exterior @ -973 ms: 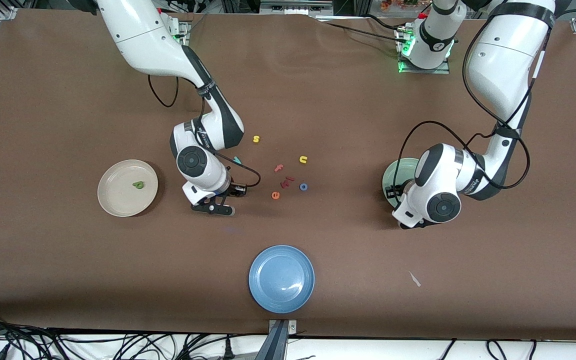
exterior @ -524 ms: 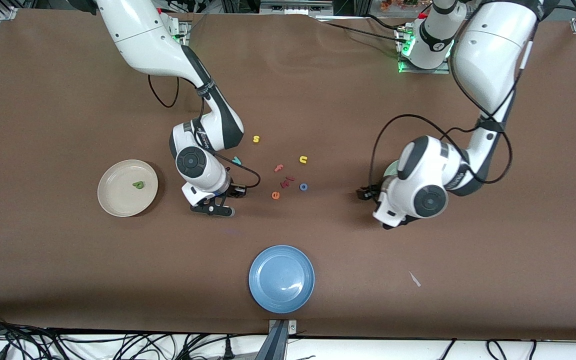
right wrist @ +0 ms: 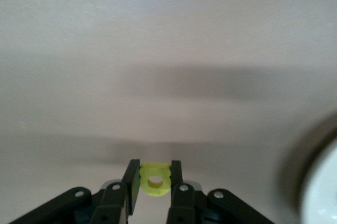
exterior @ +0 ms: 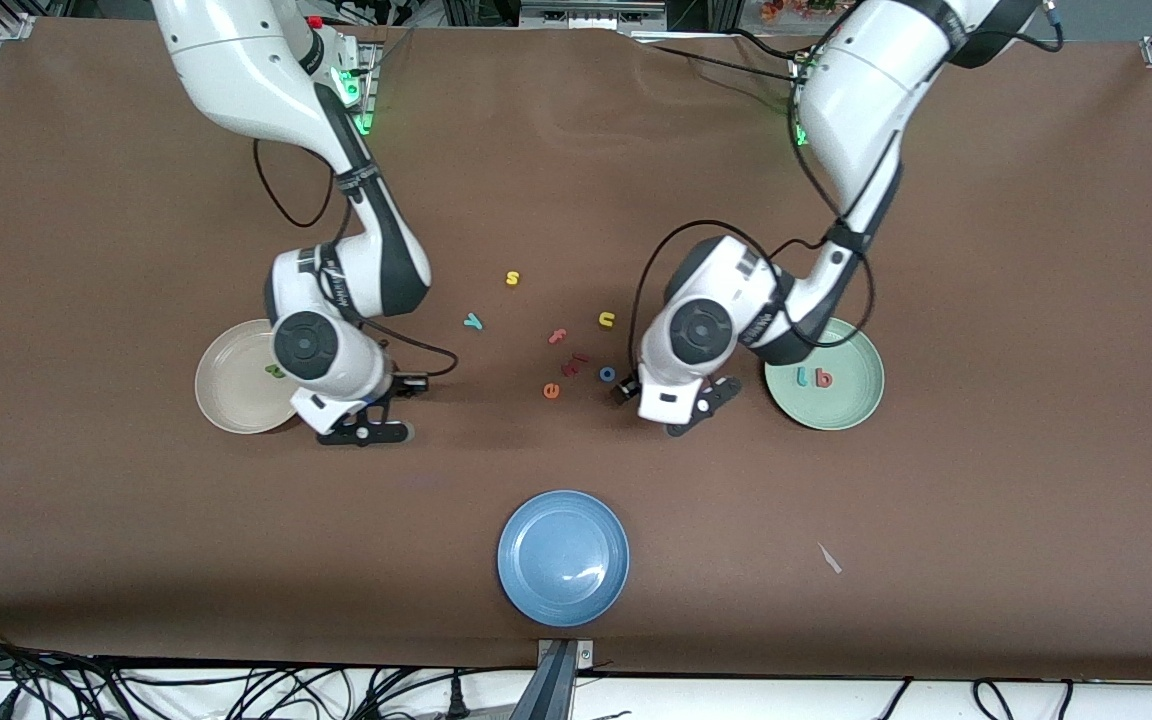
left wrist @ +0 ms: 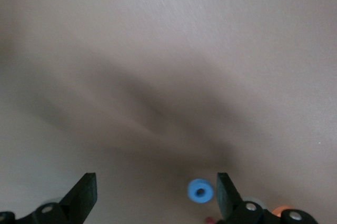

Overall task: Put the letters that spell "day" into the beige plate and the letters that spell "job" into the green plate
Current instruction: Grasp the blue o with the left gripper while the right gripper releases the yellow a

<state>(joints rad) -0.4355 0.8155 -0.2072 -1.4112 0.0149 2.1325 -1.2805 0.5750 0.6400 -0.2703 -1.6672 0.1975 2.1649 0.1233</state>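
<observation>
My right gripper (exterior: pixel 364 432) (right wrist: pixel 155 174) is shut on the yellow a (right wrist: pixel 155 180) and hangs just off the beige plate's (exterior: pixel 226 385) rim. The dark green d (exterior: pixel 274 371) lies in that plate, half hidden by the right wrist. The teal y (exterior: pixel 474 321) lies on the table. My left gripper (exterior: pixel 664 406) (left wrist: pixel 155 187) is open, low between the loose letters and the green plate (exterior: pixel 851 395). The blue o (exterior: pixel 607 374) (left wrist: pixel 200 191) lies just inside one finger. In the green plate lie the teal l (exterior: pixel 801 377) and the salmon b (exterior: pixel 822 378).
Loose letters lie mid-table: a yellow s (exterior: pixel 512 278), a yellow n (exterior: pixel 606 319), a reddish f (exterior: pixel 558 336), a red piece (exterior: pixel 574 364) and an orange e (exterior: pixel 551 390). A blue plate (exterior: pixel 563 557) stands nearer the front camera.
The left arm swung from over the green plate to beside the blue o, and its jaws opened wide. The right arm carried the yellow a toward the beige plate.
</observation>
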